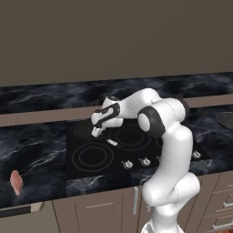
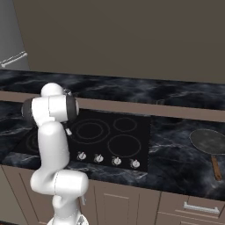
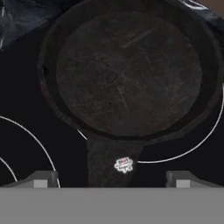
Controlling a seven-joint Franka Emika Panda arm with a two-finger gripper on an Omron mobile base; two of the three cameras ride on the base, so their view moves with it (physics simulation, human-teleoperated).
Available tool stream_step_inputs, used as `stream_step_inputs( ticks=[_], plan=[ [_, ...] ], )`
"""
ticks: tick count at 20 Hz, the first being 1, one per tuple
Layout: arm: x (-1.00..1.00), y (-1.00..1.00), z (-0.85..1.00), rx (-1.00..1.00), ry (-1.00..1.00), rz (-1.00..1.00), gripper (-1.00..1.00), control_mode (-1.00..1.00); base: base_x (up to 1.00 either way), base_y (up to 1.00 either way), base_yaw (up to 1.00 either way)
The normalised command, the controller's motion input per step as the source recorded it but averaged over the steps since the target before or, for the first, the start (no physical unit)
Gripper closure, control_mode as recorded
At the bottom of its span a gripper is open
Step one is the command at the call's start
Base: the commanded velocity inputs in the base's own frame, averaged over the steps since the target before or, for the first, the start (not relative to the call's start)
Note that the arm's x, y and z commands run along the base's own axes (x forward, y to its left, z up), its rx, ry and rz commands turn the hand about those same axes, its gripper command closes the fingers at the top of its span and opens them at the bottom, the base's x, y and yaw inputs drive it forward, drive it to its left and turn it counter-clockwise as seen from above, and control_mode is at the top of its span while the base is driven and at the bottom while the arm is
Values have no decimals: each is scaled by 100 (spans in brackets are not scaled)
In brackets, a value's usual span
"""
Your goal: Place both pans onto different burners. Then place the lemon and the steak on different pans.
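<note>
Kitchen; cooktop (image 2: 105,132), marble counter (image 2: 176,154), cabinets (image 1: 100,211)

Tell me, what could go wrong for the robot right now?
The gripper is open, one finger on each side of the small black pan's handle, so a careless move might bump the pan off its burner ring. The grey pan sits near the counter's right end, a long reach. The steak lies close to the counter's front edge and might get knocked off.

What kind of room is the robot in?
It looks like a kitchen. A black glass cooktop with burner rings and silver knobs is set into a dark marble counter, with brown cabinets below. A frying pan rests on the counter.
</note>
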Motion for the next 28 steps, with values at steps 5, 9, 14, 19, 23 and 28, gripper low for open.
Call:
stream_step_inputs(
  ticks=[5, 9, 14, 19, 23, 28],
  plan=[
    [-21, 34, 35, 6, -7, -3, -100, -100, 0, 0, 0],
    [-29, 38, 24, 0, -13, 0, -100, -100, 0, 0, 0],
    [-38, 31, 5, 0, -8, -4, -100, -100, 0, 0, 0],
    [-28, 37, -14, 0, 0, -11, -100, -100, 0, 0, 0],
    [-31, 30, -9, 0, 0, -15, -100, -100, 0, 0, 0],
    [-18, 33, 0, 5, 0, -16, -100, -100, 0, 0, 0]
  ],
)
